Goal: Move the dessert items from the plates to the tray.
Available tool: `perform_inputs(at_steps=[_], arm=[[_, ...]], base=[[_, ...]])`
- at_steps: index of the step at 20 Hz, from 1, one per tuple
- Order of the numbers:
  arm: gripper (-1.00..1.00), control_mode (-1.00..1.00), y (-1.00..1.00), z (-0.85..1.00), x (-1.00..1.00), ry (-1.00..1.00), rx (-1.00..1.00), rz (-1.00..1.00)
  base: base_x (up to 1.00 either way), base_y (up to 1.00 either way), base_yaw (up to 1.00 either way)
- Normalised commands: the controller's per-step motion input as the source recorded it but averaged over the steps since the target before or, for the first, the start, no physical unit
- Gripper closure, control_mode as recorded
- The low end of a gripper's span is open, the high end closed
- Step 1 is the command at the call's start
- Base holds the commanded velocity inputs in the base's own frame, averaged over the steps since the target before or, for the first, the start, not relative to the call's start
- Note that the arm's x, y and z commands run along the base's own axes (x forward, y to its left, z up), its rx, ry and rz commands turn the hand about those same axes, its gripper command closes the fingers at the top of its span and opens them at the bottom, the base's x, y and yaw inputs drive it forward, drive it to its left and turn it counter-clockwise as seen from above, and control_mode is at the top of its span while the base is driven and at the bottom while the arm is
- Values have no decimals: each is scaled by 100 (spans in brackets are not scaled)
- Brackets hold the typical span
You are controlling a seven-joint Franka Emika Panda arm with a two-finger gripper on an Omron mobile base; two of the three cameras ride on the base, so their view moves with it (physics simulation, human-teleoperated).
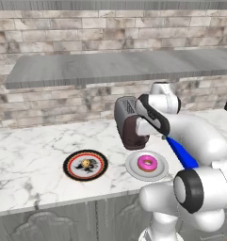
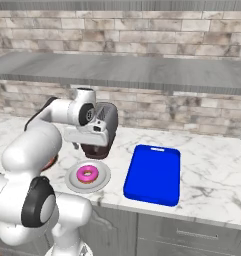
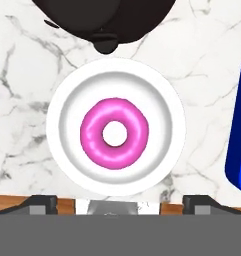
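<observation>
A pink doughnut [image 3: 114,133] lies in the middle of a plain white plate [image 3: 62,95] on the marble counter [image 1: 30,150]. The gripper [image 3: 120,204] hangs above it with its two fingers spread wide apart, holding nothing. A brown toaster [image 2: 103,131] stands just behind the plate. To its right lies the blue tray [image 2: 153,174], bare. To its left sits the black-rimmed plate [image 1: 85,165] with a small yellow-brown pastry [image 1: 86,163] at its centre.

Pink doughnut [image 3: 114,133] on pale plate [image 3: 62,95], blue tray [image 2: 153,174], black-red patterned plate [image 1: 72,173], grey-veined white marble counter [image 1: 30,155].
</observation>
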Motion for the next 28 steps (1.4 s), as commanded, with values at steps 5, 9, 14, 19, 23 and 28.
perform_inputs(at_steps=[5,9,14,19,23,28], arm=[[-100,-100,-8,-22,0,0,0,1],[-100,-100,-9,-25,0,0,0,1],[-100,-100,-5,-20,0,0,0,0],[-100,-100,-4,-22,0,0,1,0],[-100,-100,-2,-21,0,0,0,0],[-100,-100,-1,-15,0,2,0,0]], base=[[0,0,0],[0,0,0],[0,0,0],[0,0,0],[0,0,0],[0,0,0]])
